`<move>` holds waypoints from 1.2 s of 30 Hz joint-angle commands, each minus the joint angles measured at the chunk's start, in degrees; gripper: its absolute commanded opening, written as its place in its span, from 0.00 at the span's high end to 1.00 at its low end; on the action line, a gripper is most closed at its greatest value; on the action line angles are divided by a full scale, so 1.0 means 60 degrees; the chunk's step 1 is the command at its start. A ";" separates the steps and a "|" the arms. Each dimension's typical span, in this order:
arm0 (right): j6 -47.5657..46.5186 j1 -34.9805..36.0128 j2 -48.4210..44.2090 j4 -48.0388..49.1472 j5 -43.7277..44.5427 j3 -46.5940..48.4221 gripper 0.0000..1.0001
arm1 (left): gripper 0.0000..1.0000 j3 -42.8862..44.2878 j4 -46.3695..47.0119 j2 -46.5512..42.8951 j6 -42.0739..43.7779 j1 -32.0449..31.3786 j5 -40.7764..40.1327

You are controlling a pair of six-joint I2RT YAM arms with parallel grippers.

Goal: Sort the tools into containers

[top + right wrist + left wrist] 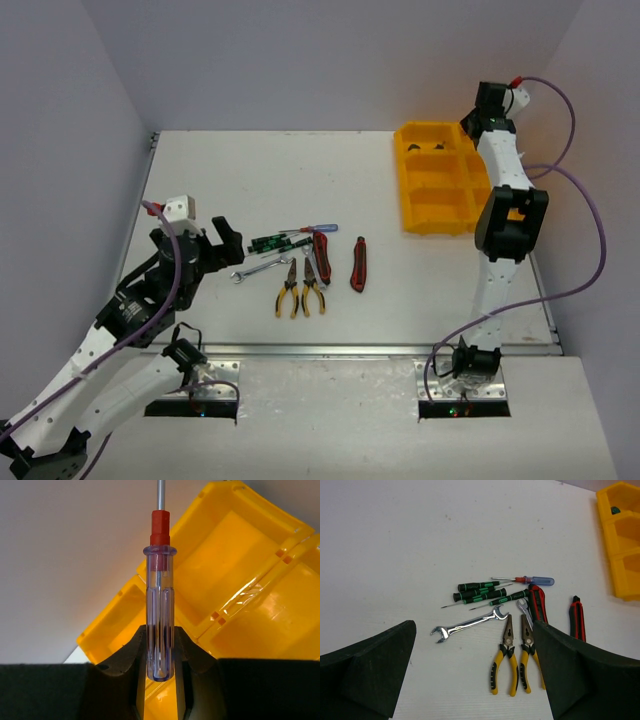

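Note:
My right gripper (160,650) is shut on a screwdriver (160,605) with a clear handle and red collar, shaft pointing away, over the yellow tray (240,555); the top view shows that gripper (472,122) at the tray's (437,210) far right corner. My left gripper (474,630) hangs open and empty above the loose tools: a silver wrench (469,625), two yellow-handled pliers (506,655), several green-handled screwdrivers (480,592), a blue-and-red screwdriver (532,580) and two red-and-black cutters (537,602). A second wrench (523,611) is partly hidden.
The tools lie bunched in the table's middle (300,265), left of the tray. Something small and green (615,510) sits in one far tray compartment. Grey walls close in the table at the left, back and right.

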 commanded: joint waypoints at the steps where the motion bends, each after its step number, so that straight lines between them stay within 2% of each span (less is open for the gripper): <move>1: 0.0403 -0.0303 0.0920 0.0173 0.0358 0.1168 1.00 | 0.00 -0.0017 0.0455 -0.0199 0.0166 0.0092 0.0033; 7: 0.0222 -0.0454 0.1441 0.1101 0.0221 0.0967 1.00 | 0.00 -0.0026 0.0449 -0.0194 0.0152 0.0107 -0.0026; 12: 0.0580 -0.0548 0.1419 0.2063 0.0189 0.0097 1.00 | 0.00 -0.0026 0.0435 -0.0183 0.0137 0.0107 -0.0059; 19: 0.0678 -0.0703 0.2102 0.1962 0.0145 0.0828 1.00 | 0.00 -0.0024 0.0420 0.0044 0.0138 0.0107 -0.0055; 20: 0.0694 -0.0704 0.2113 0.1995 0.0136 0.0792 0.97 | 0.00 -0.0011 0.0420 0.0072 0.0152 0.0107 -0.0055; 21: 0.0729 -0.0716 0.2090 0.2078 0.0043 0.0687 0.81 | 0.00 -0.0011 0.0420 0.0096 0.0152 0.0107 -0.0055; 25: 0.0783 -0.0714 0.2027 0.2285 -0.0165 0.0439 0.59 | 0.00 -0.0026 0.0420 0.0114 0.0152 0.0122 -0.0044; 27: 0.0830 -0.0714 0.1923 0.2302 -0.0437 0.0483 0.35 | 0.00 -0.0026 0.0435 0.0100 0.0152 0.0122 -0.0030; 30: 0.0915 -0.0708 0.1673 0.2480 -0.0993 0.0315 0.21 | 0.00 -0.0011 0.0435 0.0086 0.0152 0.0122 -0.0031; 32: 0.0966 -0.0703 0.1444 0.2740 -0.1433 0.0141 0.03 | 0.00 -0.0024 0.0421 0.0057 0.0152 0.0122 -0.0039; 36: 0.1203 -0.0669 0.0787 0.3602 -0.2780 -0.0641 0.01 | 0.00 -0.0026 0.0406 -0.0049 0.0123 0.0122 -0.0113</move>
